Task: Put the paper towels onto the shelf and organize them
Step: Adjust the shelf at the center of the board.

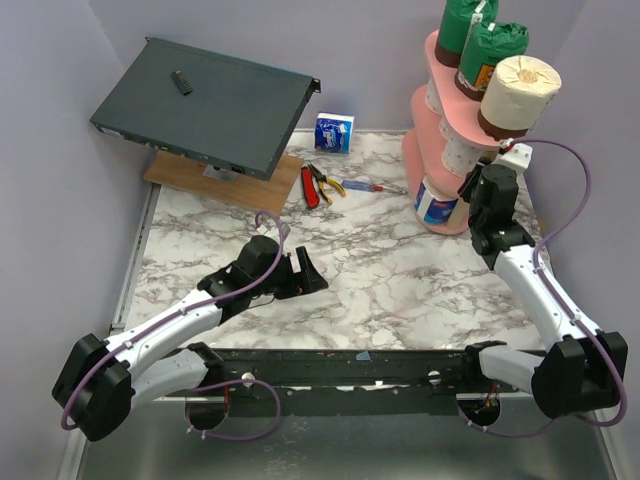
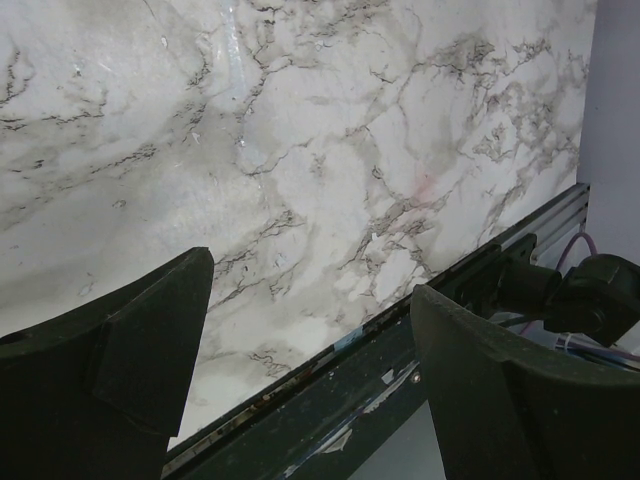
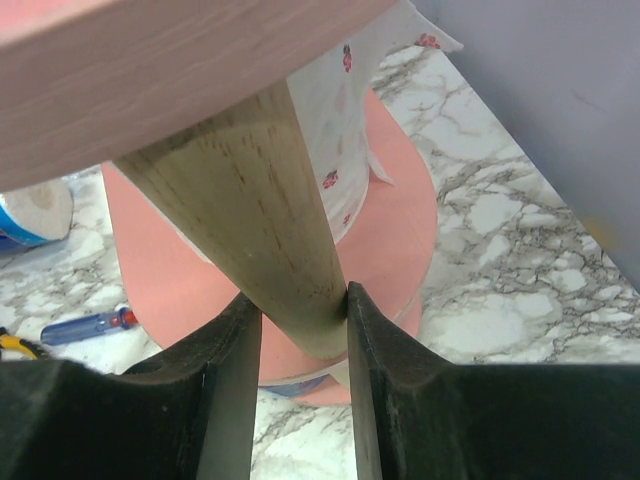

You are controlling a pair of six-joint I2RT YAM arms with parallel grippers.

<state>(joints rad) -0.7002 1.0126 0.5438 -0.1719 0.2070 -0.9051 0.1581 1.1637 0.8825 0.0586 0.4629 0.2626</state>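
Note:
The pink shelf point(image 1: 440, 75) stands at the back right. Its top tier holds two green-wrapped rolls point(image 1: 478, 40) and a white roll with a brown band point(image 1: 517, 95). White rolls point(image 1: 460, 152) sit on the middle tier, and a blue-and-white roll point(image 1: 437, 203) on the bottom. Another blue-and-white roll point(image 1: 334, 132) lies on the table at the back. My right gripper point(image 1: 478, 182) is shut on a wooden dowel post point(image 3: 250, 190) of the shelf, with both jaws point(image 3: 303, 305) against it above the lower pink board point(image 3: 390, 220). My left gripper point(image 1: 305, 272) is open and empty over the marble point(image 2: 312, 275).
A dark grey metal box point(image 1: 205, 105) rests on a wooden board point(image 1: 225, 180) at the back left. Yellow-and-black-handled pliers point(image 1: 318, 185) and a screwdriver point(image 1: 365, 186) lie beside the shelf. A black rail point(image 1: 350, 365) runs along the near edge. Purple walls close in the sides.

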